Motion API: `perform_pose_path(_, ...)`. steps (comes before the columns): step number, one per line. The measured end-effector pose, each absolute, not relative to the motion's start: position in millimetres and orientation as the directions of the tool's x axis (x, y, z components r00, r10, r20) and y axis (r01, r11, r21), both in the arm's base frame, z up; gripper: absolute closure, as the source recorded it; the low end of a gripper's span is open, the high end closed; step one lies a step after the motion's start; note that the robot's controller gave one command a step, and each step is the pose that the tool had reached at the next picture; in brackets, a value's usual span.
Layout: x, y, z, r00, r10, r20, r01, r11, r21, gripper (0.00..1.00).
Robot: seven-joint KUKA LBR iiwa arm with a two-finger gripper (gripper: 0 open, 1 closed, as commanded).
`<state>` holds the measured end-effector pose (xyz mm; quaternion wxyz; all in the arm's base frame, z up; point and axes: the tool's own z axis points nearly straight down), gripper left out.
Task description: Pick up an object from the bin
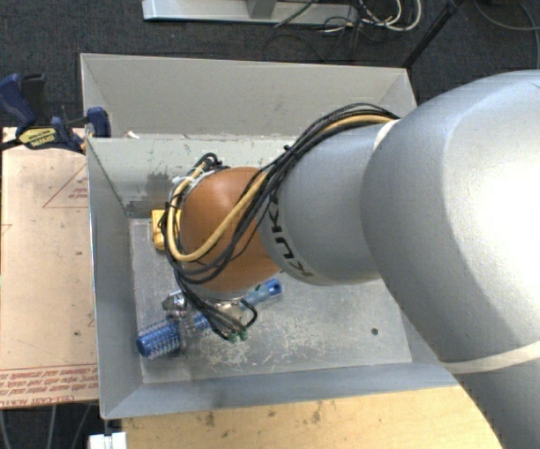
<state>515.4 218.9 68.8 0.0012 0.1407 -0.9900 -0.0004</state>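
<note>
One grey arm (419,213) takes up most of the right side and ends at the orange cover (221,227) on its wrist; that cover serves as the landmark. Dark carpet (26,26) lies all around, and well above the orange cover a pale metal bar (241,6) and loose floor cables (382,7) rest on it. The grey metal bin (251,92) stands under the orange cover, with sloping walls and a flat floor (344,330) that is scuffed and flecked with pale specks, barest to the lower right of the cover. Black and yellow cables (199,251) loop across the orange cover and run back along the arm. The gripper (204,318) hangs just below the orange cover, low over the bin floor; whether it is open or closed cannot be told, since the cover and cables hide most of it. A blue bristled piece (160,341) lies below and left of the orange cover, just beside the gripper; contact between them cannot be made out. A smaller blue piece (268,291) pokes out at the cover's lower right edge; a small yellow piece (158,230) shows at its left edge.
</note>
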Motion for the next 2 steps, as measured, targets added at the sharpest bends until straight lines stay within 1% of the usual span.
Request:
perform_pose_path(1,510.9,222,194,-0.939,-0.344,-0.009,-0.344,0.939,0.001,1.0)
perform_pose_path(2,526.3,213,244,-0.933,-0.359,-0.008,-0.359,0.933,0.0,1.0)
